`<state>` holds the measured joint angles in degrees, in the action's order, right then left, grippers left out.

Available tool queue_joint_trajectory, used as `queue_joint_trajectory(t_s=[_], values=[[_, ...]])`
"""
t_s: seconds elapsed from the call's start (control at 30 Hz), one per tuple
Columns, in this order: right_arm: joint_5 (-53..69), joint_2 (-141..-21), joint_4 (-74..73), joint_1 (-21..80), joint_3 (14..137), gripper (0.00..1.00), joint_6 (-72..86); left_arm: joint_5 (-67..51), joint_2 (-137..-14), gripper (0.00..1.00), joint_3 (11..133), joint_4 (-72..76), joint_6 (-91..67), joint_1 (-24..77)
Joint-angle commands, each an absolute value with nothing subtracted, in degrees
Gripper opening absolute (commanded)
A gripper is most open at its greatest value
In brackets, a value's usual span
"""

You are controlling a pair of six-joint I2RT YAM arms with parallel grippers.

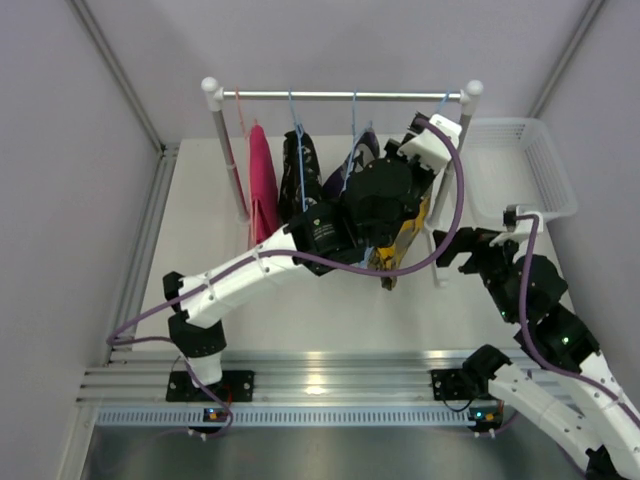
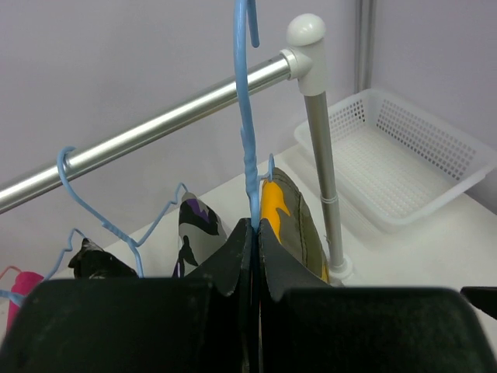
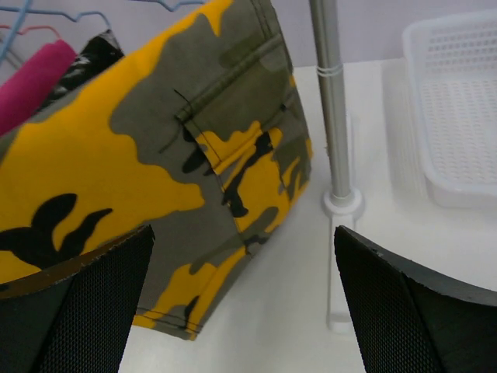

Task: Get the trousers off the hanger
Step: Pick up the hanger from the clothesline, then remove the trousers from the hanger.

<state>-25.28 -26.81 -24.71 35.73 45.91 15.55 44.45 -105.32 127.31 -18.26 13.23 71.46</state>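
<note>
L gripper (image 2: pixel 255 233) is pinched tight on the thin blue wire hanger (image 2: pixel 247 140) carrying the yellow-olive camo cloth trousers (image 3: pixel 155 155), by the right end of the silver metal rail (image 2: pixel 155 128). R gripper (image 3: pixel 245 299) gapes wide, holding nothing, just beside those trousers' hem. Hot pink pair (image 1: pixel 262 190), black pair w/ white print (image 1: pixel 298 175) & purple camo pair (image 2: pixel 198 225) hang further left.

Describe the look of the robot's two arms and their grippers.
The left arm and right arm both have white links, black joints and a purple cable running alongside. The left gripper is black and blocky; the right gripper has black fingers with a fine mesh texture.
</note>
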Motion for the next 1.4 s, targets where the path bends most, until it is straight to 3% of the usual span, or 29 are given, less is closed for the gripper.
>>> queue_joint_trajectory(t_s=[0.0,0.47,0.9,1.37], values=[[-16.8,-25.8,-28.8,36.7,50.9,0.98,17.6,45.4,-97.4,0.00,126.9,-11.2,13.5,73.6],[-7.3,-27.9,-31.5,36.7,57.4,0.98,25.4,44.3,-91.8,0.00,118.6,-12.0,10.0,76.5],[-16.4,-36.7,-30.9,36.7,58.9,0.98,24.9,43.3,-89.2,0.00,115.6,-12.2,8.8,80.2],[3.8,-31.3,-30.9,36.7,57.0,0.95,22.1,48.3,-92.9,0.00,113.9,-6.2,12.7,80.5]])
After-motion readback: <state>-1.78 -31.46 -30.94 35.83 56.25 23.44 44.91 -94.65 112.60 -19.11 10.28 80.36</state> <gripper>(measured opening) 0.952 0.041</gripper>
